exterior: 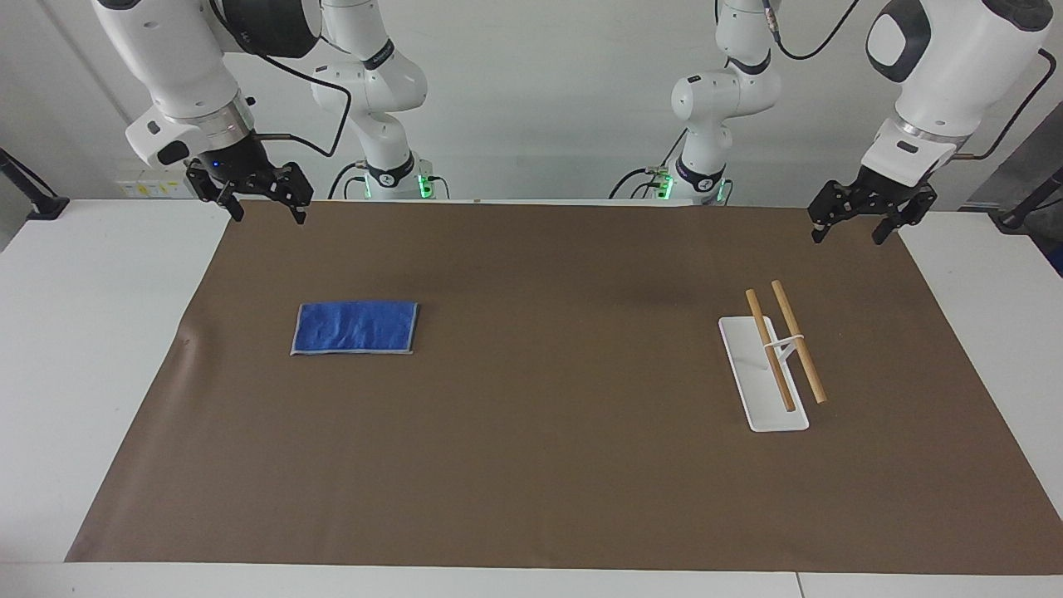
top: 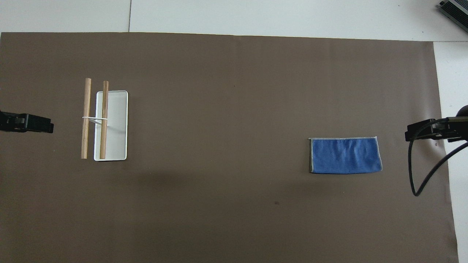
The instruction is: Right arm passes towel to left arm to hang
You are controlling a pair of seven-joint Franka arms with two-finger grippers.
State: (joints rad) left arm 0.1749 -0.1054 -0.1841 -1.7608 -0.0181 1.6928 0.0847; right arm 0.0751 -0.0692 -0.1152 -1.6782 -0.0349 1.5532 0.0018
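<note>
The blue towel (exterior: 355, 327) (top: 345, 155) lies flat on the brown mat (exterior: 540, 415), toward the right arm's end of the table. My right gripper (exterior: 267, 218) (top: 420, 131), with a black cable looping above it, hangs open and empty over the mat's corner at the robots' end, apart from the towel. My left gripper (exterior: 847, 237) (top: 36, 124) hangs open and empty over the mat's other corner at the robots' end, apart from the rack. Both arms wait.
A towel rack stands toward the left arm's end. It has a white tray base (exterior: 747, 378) (top: 116, 124) and two wooden bars (exterior: 799, 342) (top: 86, 117) held above it. White table (exterior: 83, 374) borders the mat.
</note>
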